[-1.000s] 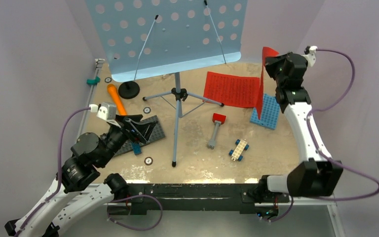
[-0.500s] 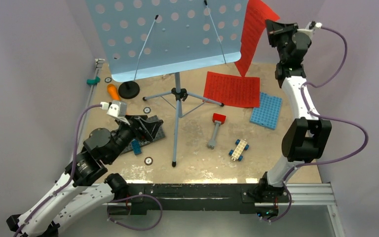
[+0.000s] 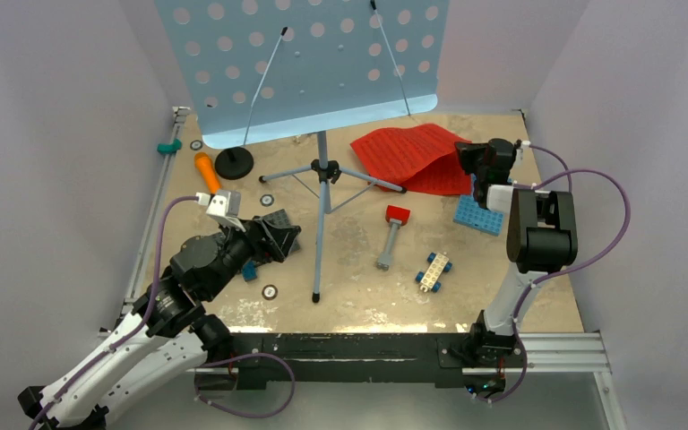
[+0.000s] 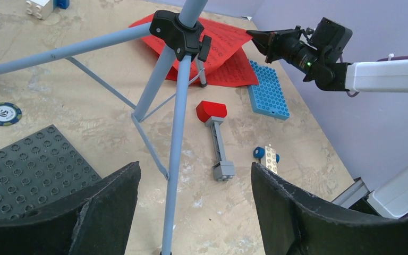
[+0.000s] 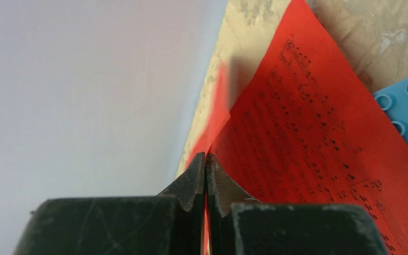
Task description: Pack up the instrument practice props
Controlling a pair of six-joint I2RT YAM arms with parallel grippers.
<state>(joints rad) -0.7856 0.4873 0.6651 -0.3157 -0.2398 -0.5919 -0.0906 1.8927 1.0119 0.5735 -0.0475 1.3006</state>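
Observation:
The pale-blue perforated music stand (image 3: 305,63) rises at the back on its grey tripod (image 3: 324,168). My left gripper (image 3: 279,240) is open just left of the tripod's front leg (image 4: 172,175), which shows in the gap beyond its fingertips (image 4: 194,167) without touching them. My right gripper (image 3: 466,159) is shut on the edge of a red sheet-music page (image 5: 308,133) that arches over a second red page (image 3: 408,157) flat on the table. The orange microphone (image 3: 206,170) and the black round-based mic stand (image 3: 234,163) are at the back left.
A red-headed grey hammer (image 3: 392,231) and a small wheeled brick car (image 3: 433,269) lie right of the tripod. A blue studded plate (image 3: 477,213) sits under my right arm. A dark grey plate (image 4: 26,170) lies beneath my left gripper. Poker chips (image 3: 270,291) are scattered about.
My right arm swung the red page from high in the air down onto the other page. My left gripper moved down, staying open.

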